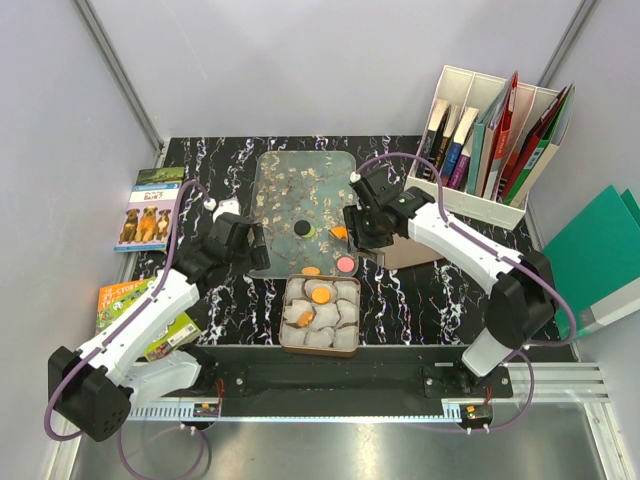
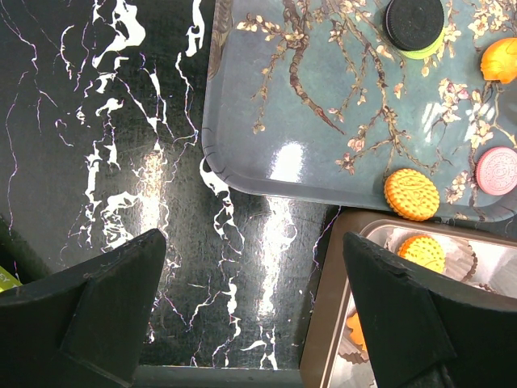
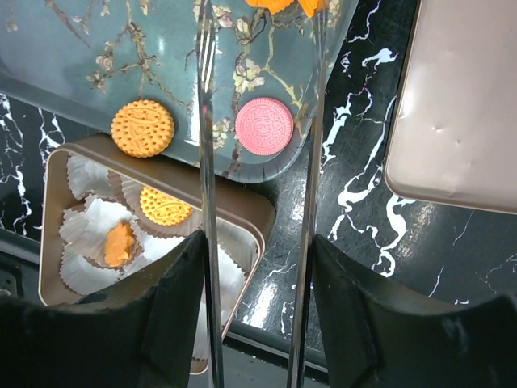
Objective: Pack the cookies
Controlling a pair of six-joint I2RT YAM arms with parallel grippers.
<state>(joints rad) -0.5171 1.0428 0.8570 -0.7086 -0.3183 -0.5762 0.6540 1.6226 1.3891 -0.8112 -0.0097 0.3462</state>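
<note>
On the blossom-patterned tray (image 1: 290,180) lie a black cookie (image 1: 300,229) on a green one (image 2: 420,53), a pink cookie (image 1: 346,264) and a round orange cookie (image 1: 312,270). The tin (image 1: 288,335) holds paper cups with two orange cookies (image 1: 320,296) (image 1: 302,318). My right gripper (image 3: 258,250) holds metal tongs (image 3: 206,162), whose tips pinch an orange cookie (image 3: 279,5) above the tray's right side. My left gripper (image 2: 254,323) is open and empty over the table, left of the tin.
The tin's lid (image 3: 460,105) lies on the table right of the tray. A file rack with books (image 1: 490,140) stands at the back right. Books (image 1: 150,205) lie along the table's left edge.
</note>
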